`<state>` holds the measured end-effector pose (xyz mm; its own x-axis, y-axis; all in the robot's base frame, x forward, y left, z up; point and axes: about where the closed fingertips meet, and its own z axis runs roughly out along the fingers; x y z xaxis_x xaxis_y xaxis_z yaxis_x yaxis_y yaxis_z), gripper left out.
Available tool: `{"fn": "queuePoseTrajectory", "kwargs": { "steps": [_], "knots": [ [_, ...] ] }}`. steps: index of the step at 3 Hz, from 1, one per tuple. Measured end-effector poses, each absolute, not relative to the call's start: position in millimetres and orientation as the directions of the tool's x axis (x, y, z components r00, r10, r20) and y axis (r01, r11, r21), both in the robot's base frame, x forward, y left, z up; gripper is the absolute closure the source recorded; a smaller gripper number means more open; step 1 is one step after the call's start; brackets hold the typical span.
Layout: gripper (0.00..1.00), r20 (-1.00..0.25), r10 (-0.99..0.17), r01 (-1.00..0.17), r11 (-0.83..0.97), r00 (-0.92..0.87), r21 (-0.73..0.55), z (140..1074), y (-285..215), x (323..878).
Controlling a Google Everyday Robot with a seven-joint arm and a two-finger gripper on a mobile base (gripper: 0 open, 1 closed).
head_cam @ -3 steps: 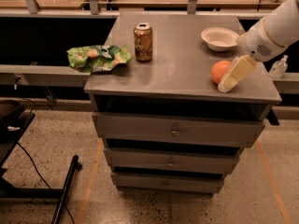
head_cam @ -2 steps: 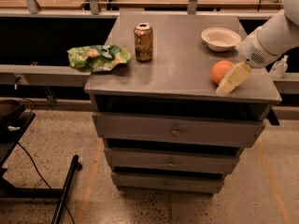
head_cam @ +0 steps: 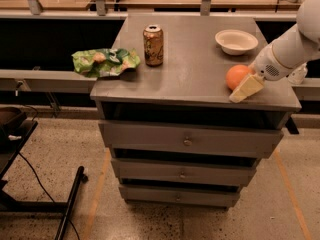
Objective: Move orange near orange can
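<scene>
- Orange (head_cam: 234, 75) sits on the bench (head_cam: 190, 81) at right of frame, near the front edge.
- End effector (head_cam: 244, 88) is at the orange's lower-right side, against it; it is partly open; cannot tell whether it is closing.
- Orange can (head_cam: 153, 45) stands upright at upper left of the bench, well apart from the orange.
- White bowl (head_cam: 236, 41) is just above the orange.
- Green snack bag (head_cam: 102, 62) lies left of the can, at the bench edge.
</scene>
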<state>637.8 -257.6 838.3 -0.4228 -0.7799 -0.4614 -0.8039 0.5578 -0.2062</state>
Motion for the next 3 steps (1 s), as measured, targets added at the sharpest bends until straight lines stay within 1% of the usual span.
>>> {"fn": "queuePoseTrajectory", "kwargs": {
  "steps": [1,3],
  "knots": [
    [0.62,-0.479,-0.770,-0.806,0.560,-0.422,-0.189,837.6,-256.4,639.9],
    [1.00,-0.479,-0.770,-0.806,0.560,-0.422,-0.189,838.0,-256.3,639.9]
  ]
}}
